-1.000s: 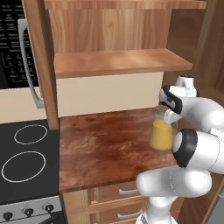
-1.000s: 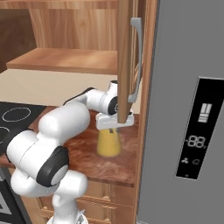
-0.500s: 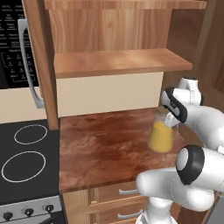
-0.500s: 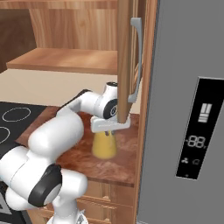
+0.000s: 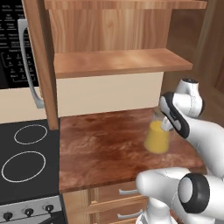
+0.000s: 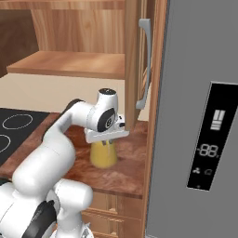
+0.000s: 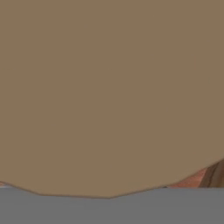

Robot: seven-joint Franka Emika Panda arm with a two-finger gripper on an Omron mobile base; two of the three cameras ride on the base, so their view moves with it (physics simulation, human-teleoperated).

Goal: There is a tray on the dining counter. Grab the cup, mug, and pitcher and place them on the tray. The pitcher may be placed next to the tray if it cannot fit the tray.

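The tall grey refrigerator (image 6: 195, 116) with its dark display panel fills the right of the right base view; the left base view instead gives me the black stovetop with white ring burners (image 5: 26, 162) and the black microwave with a grey handle (image 5: 17, 48). Both show the pale wooden shelf (image 5: 118, 61) above the reddish-brown wood-grain table (image 5: 100, 148) beside the stove.

My white arm reaches over that table. The clear glass pitcher with a yellow-orange lower body (image 5: 157, 136) is near the table's right end, close to the back wall; in the right base view it hangs under my hand, its base at or just above the wood, I cannot tell which. It leans a little in the left base view.

My jaws (image 6: 108, 141) are clenched on the pitcher's handle, at its side. The hand view gives a flat tan-brown blur with a sliver of reddish wood at its lower right.

Against a second ago, my elbow has swung lower and nearer the cameras, and the pitcher sits slightly further left on the table.
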